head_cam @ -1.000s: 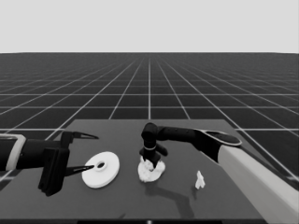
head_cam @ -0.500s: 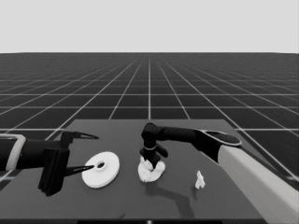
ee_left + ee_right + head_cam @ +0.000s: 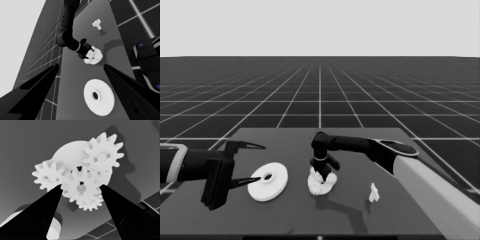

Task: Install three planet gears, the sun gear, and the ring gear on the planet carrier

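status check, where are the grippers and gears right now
Right gripper over the gears on the smaller round part, jaws astride the middle gear. Left gripper waits by the larger round part. Nothing in the way.

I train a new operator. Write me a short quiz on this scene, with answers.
1. True or false: the larger round part lies apart from the gears.
2. Which tool is at the gears? A left, B right.
3. Name the part lying alone near the table's right end.
Key: 1 true. 2 B, the right tool; the left tool stands open beside the larger round part. 3 thin white piece.
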`<state>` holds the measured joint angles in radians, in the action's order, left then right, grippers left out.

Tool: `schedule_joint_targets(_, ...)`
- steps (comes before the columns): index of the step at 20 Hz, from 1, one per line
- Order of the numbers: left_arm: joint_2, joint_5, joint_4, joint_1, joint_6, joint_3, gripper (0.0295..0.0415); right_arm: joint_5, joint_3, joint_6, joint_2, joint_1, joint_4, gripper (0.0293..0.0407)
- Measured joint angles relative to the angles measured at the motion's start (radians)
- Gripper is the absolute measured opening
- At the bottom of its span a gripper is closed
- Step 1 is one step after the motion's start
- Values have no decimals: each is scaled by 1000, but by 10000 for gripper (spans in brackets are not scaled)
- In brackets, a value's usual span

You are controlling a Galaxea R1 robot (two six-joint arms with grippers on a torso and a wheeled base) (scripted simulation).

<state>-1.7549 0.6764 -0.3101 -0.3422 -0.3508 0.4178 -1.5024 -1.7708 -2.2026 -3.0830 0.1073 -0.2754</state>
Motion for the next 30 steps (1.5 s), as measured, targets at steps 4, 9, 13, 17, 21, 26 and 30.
schedule_joint_targets(4,0,0,0,0,0,0,385,0,0,-42,0,0,0,309)
schedule_joint_targets(9,0,0,0,0,0,0,385,0,0,-94,0,0,0,310)
schedule_joint_targets(13,0,0,0,0,0,0,385,0,0,-136,0,0,0,309)
schedule_joint_targets(17,0,0,0,0,0,0,385,0,0,-167,0,0,0,369)
schedule_joint_targets(21,0,0,0,0,0,0,385,0,0,-172,0,0,0,384)
schedule_joint_targets(26,0,0,0,0,0,0,385,-59,106,184,28,-101,117,393)
schedule_joint_targets(30,0,0,0,0,0,0,385,-79,112,728,25,-325,298,385)
